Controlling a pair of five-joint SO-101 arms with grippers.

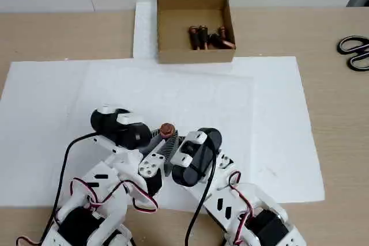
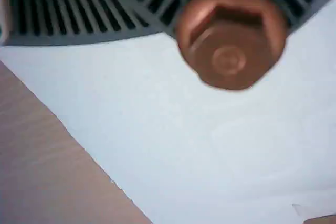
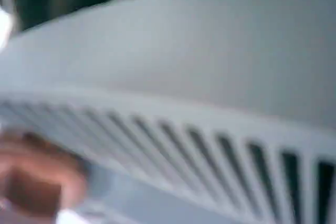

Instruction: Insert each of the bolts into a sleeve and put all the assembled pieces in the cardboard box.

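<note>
Seemingly wooden table [image 1: 337, 119], paper [image 1: 271, 125], cardboard box [image 1: 196, 56]

Bolt [image 1: 167, 130] shank hidden below its copper head, scissors [image 1: 353, 52] cut off by the right edge, pieces [image 1: 210, 37] in the cardboard box [image 1: 196, 56] too small to be counted

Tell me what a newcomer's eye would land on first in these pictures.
A copper-coloured bolt stands out, poised between one arm and the other over the near part of the white paper. Beyond the paper, a cardboard box holds several copper-and-dark pieces in its right half. Black scissors lie at the right edge.
</note>
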